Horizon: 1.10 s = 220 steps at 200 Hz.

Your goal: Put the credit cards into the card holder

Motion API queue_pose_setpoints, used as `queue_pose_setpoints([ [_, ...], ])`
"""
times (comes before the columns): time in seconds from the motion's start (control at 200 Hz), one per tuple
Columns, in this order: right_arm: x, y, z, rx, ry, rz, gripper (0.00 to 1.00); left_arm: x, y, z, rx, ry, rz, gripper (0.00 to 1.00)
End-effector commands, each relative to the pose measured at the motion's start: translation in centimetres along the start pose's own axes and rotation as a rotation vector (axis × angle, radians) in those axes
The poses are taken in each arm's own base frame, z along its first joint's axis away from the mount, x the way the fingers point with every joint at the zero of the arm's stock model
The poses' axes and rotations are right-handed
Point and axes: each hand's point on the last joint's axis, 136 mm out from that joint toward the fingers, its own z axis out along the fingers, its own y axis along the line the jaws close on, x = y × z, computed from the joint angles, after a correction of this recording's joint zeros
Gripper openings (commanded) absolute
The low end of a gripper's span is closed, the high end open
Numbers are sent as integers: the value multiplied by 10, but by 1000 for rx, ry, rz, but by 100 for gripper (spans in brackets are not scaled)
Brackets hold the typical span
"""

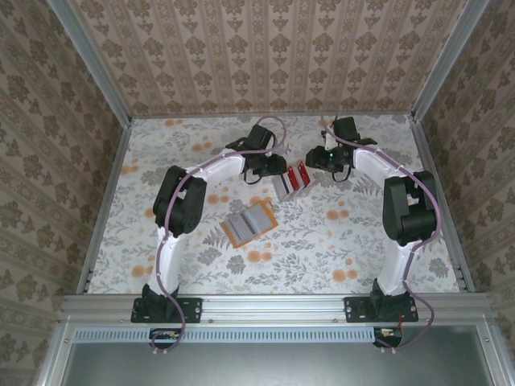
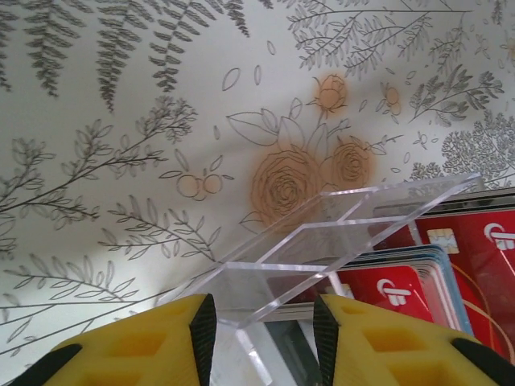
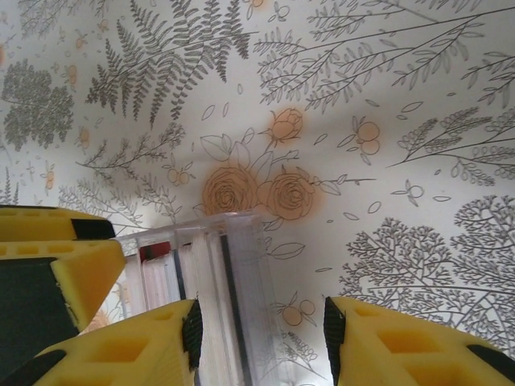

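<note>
The left fingers (image 2: 145,338) sit part-way apart astride a corner of the clear stand (image 2: 322,241) (pinching it or just bracketing it, can't tell), and the red credit cards (image 2: 475,241) stand in its slots just beyond. The right fingers (image 3: 386,338) are open at the stand's other end, plastic close by one finger and bare table (image 1: 362,241) by the other, nothing in hand. The card holder (image 1: 249,222) lies spread open nearer the arms, apart from the stand.

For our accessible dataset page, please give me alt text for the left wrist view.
A clear plastic stand reaches between the two yellow fingers of the left gripper at the bottom edge. Red cards sit in it at the right, over a floral tablecloth.
</note>
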Motion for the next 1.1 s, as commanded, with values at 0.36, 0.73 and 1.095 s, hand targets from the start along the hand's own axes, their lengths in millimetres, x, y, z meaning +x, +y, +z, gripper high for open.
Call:
queue_pose_setpoints([
  [0.36, 17, 32, 6, -95, 77, -24, 47, 22, 1, 11, 4, 49, -26, 41],
  [0.73, 34, 32, 18, -21, 135, -81, 47, 38, 4, 15, 5, 56, -44, 41],
  [1.095, 35, 34, 15, 32, 130, -128, 47, 38, 5, 9, -2, 45, -41, 41],
])
